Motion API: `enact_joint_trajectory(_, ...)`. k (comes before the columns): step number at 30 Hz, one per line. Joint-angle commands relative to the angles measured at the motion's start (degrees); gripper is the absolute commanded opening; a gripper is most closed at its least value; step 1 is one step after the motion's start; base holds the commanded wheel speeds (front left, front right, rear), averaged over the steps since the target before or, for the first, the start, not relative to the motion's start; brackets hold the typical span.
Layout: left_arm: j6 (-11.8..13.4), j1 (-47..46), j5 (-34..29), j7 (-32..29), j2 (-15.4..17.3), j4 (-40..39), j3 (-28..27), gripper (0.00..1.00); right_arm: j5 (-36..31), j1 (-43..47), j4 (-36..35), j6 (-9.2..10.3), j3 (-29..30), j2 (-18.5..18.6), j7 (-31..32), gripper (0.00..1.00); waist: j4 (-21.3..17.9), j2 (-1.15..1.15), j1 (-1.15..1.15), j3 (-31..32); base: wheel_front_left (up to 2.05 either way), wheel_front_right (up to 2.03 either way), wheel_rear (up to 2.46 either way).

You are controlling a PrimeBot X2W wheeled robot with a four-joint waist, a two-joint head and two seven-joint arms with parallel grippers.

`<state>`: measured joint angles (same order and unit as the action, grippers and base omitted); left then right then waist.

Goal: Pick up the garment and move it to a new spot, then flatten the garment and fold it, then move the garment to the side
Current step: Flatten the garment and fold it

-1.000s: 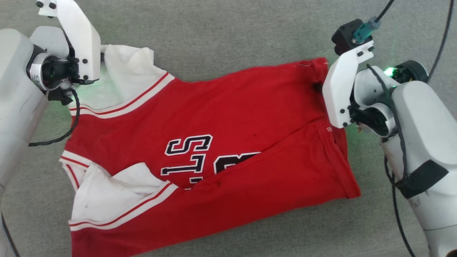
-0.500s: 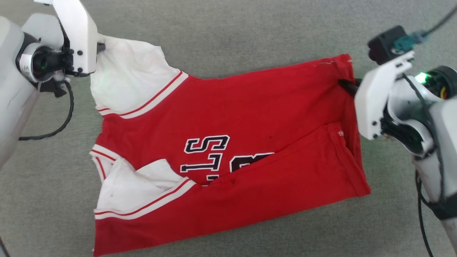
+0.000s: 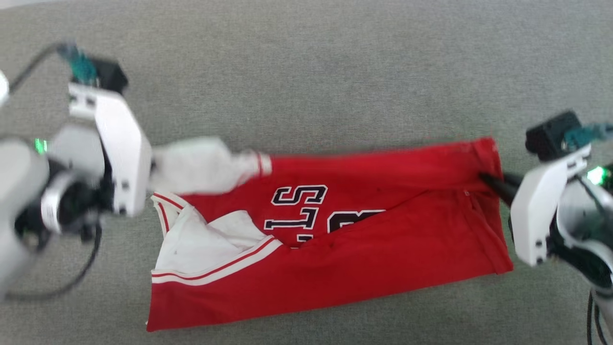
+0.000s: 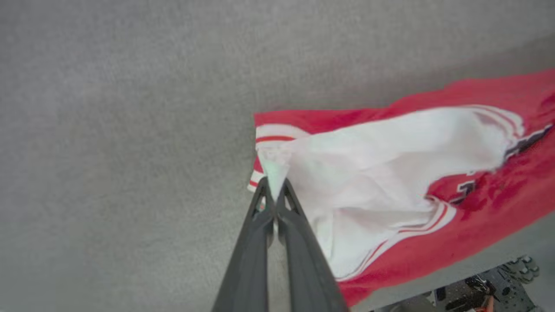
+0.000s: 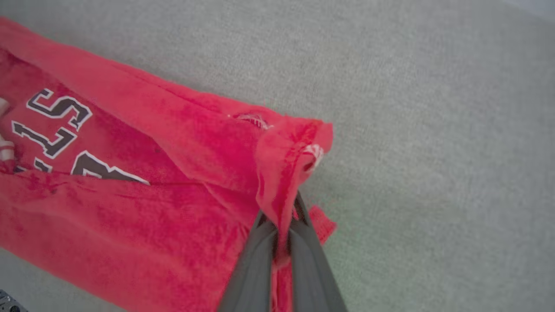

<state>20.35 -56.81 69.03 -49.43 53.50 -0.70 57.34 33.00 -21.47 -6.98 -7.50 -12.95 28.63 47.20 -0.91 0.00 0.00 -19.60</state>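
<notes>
The garment (image 3: 364,254), a red T-shirt with white sleeves, striped trim and black-and-white lettering, lies across the grey surface, its far edge lifted and stretched between both grippers. My left gripper (image 4: 273,190) is shut on the tip of the far white sleeve (image 3: 196,165), seen blurred in the head view at the left. At the right, my right gripper (image 5: 284,216) is shut on the red hem corner (image 3: 486,165). The near half of the shirt lies folded over, covering part of the lettering (image 3: 301,208).
A grey fabric surface (image 3: 306,72) spreads all around the shirt. Cables hang from both wrists, one looping at the lower left (image 3: 72,282). Dark machine parts show at the left wrist view's lower right corner (image 4: 490,290).
Both grippers have drawn the far edge of the garment toward me and lifted it, narrowing the visible red panel. The right gripper has closed on the hem. The left arm is blurred with motion.
</notes>
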Motion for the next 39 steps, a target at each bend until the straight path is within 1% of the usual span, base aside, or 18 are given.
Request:
enact_joint_trajectory(1,2.04,2.24,0.95,-0.19,1.32,-3.11,0.11,0.00,0.49,1.80,-0.95,0.01,0.48,0.23,0.39,0.00,0.18,0.00,0.00,-0.10,0.00,0.00,0.00)
enact_joint_trajectory(3,4.85,5.42,1.78,0.31,3.15,-7.66,0.38,0.00,0.63,4.24,-1.48,0.01,1.18,0.27,0.76,0.00,0.26,0.00,0.00,-0.27,0.00,0.00,0.00)
enact_joint_trajectory(6,7.60,9.77,3.41,1.47,4.31,-11.81,0.95,0.00,0.73,6.88,-0.76,0.01,1.69,-0.18,1.24,0.00,0.38,0.00,0.00,-0.45,0.00,0.00,0.00)
enact_joint_trajectory(8,8.57,12.47,4.84,2.40,3.93,-12.29,1.41,0.00,0.42,7.70,0.65,0.01,1.97,-1.11,0.98,0.00,0.42,0.00,0.00,-0.53,0.00,0.00,0.00)
enact_joint_trajectory(9,8.50,13.50,4.86,2.75,3.50,-11.89,1.73,0.00,0.75,7.93,1.58,0.01,1.94,-1.80,1.06,0.00,0.41,0.00,0.00,-0.49,0.00,0.00,0.00)
enact_joint_trajectory(10,7.81,14.10,4.88,3.32,3.06,-11.45,1.99,0.00,0.33,7.78,2.43,0.01,2.15,-2.16,0.95,0.05,0.41,0.00,0.00,-0.46,0.00,0.00,0.00)
enact_joint_trajectory(11,7.81,14.10,4.88,3.32,3.06,-11.45,1.99,0.00,0.33,7.78,2.43,0.01,2.15,-2.16,0.95,0.05,0.41,0.00,0.00,-0.46,0.00,0.00,0.00)
enact_joint_trajectory(12,7.56,14.56,5.57,4.54,2.19,-10.50,1.44,0.00,-0.06,7.38,3.43,0.01,2.51,-2.67,0.66,0.33,0.45,0.00,0.00,-0.43,0.00,0.00,0.00)
enact_joint_trajectory(13,7.08,15.03,5.81,5.33,1.55,-9.39,1.30,0.00,-0.34,7.05,4.38,0.01,2.78,-3.28,0.64,0.33,0.52,0.00,0.00,-0.32,0.00,0.00,0.00)
enact_joint_trajectory(14,5.66,15.77,5.51,7.29,0.75,-7.49,1.08,0.42,-0.65,6.77,5.46,0.01,3.06,-4.36,1.16,1.00,0.57,0.00,0.00,-0.06,0.00,0.00,0.00)
enact_joint_trajectory(15,5.66,15.77,5.51,7.29,0.75,-7.49,1.08,0.42,-0.65,6.77,5.46,0.01,3.06,-4.36,1.16,1.00,0.57,0.00,0.00,-0.06,0.00,0.00,0.00)
enact_joint_trajectory(16,5.20,15.88,5.21,8.48,0.42,-6.61,0.71,0.98,-0.43,6.57,5.52,0.00,3.01,-4.74,1.39,1.00,0.59,0.00,0.00,0.09,0.00,0.00,0.00)
enact_joint_trajectory(17,4.63,16.05,5.19,9.76,0.09,-6.01,0.26,1.00,-0.19,6.51,5.53,0.00,3.47,-5.01,1.87,1.00,0.61,0.00,0.00,0.24,0.00,0.00,0.00)
enact_joint_trajectory(19,3.98,16.55,5.65,12.44,-0.50,-5.42,-0.98,1.00,0.19,6.79,5.16,0.00,4.73,-5.19,2.87,1.00,0.67,0.00,0.00,0.54,0.00,0.00,0.00)
enact_joint_trajectory(23,2.92,17.86,4.66,18.39,-0.28,-5.58,-2.99,1.00,0.78,7.68,4.16,0.00,7.39,-6.01,4.95,1.00,1.00,0.00,0.00,1.03,0.00,0.00,0.00)
enact_joint_trajectory(28,1.52,19.99,2.18,29.06,-0.79,-5.74,-5.92,1.00,0.90,7.82,5.12,0.00,10.42,-6.92,7.53,1.00,2.10,0.00,0.00,1.38,0.00,0.00,0.00)
enact_joint_trajectory(34,0.38,23.52,-1.08,41.73,-1.99,-4.34,-8.30,1.00,2.17,6.67,9.80,0.00,9.16,-7.45,8.99,1.00,3.88,0.00,0.00,1.46,0.00,0.00,0.00)
enact_joint_trajectory(39,-0.70,27.68,-2.56,52.78,-3.32,-2.27,-10.59,1.00,3.69,5.28,16.75,0.00,5.82,-8.49,9.42,1.00,5.37,0.00,0.00,1.50,0.00,0.00,0.00)
